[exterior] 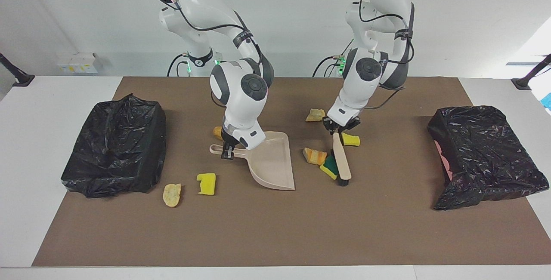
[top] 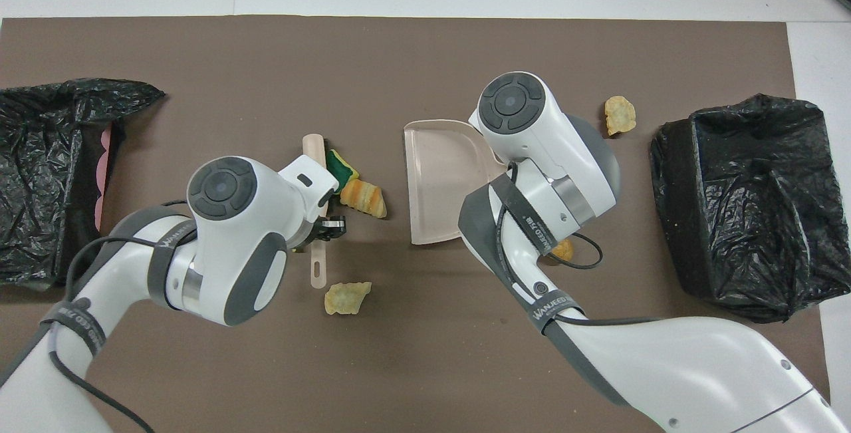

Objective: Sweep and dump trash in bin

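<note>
The brush [exterior: 341, 159] is gripped at its handle by the left gripper [exterior: 336, 130], its bristles against a green-yellow sponge scrap [exterior: 329, 167] and a tan chunk [exterior: 314, 156]. The dustpan [exterior: 270, 159] is held by its handle in the closed right gripper [exterior: 226, 153]. Other trash scraps [exterior: 206, 184] lie scattered on the mat [exterior: 275, 228].
</note>
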You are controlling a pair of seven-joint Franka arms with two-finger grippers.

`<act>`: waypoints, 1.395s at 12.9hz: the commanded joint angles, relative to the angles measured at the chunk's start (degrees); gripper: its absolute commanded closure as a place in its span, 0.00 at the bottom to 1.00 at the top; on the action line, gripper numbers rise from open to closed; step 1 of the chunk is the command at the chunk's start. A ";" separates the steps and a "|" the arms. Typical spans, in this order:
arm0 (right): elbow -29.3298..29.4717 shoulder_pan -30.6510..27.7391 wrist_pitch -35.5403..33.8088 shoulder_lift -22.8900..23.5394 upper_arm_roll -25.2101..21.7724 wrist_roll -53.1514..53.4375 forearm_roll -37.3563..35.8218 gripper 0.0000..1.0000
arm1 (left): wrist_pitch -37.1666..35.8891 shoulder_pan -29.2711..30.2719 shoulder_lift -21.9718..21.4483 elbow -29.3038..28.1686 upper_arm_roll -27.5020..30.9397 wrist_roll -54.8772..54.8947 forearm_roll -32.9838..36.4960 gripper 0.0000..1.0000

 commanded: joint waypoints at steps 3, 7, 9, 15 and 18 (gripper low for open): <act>1.08 -0.63 1.47 1.15 0.52 -0.66 1.08 1.00 | 8.23 -12.80 0.13 -1.36 0.99 -12.82 -4.97 1.00; 1.08 -0.81 1.47 1.15 0.52 -0.75 1.08 1.00 | 9.59 -16.09 0.84 2.58 0.99 -15.91 -7.00 1.00; 1.17 -1.07 1.47 1.15 0.52 -1.62 1.08 1.00 | 5.40 -15.47 -0.74 2.68 1.42 -18.98 -7.00 1.00; 0.03 -0.28 -0.55 -1.30 0.52 -0.58 2.66 1.00 | -18.14 -10.20 -7.59 2.68 2.48 -29.41 -4.36 1.00; -7.16 -0.11 -1.70 -8.15 0.52 3.53 2.84 1.00 | -23.54 -11.42 -10.05 0.84 1.96 -49.79 -3.22 1.00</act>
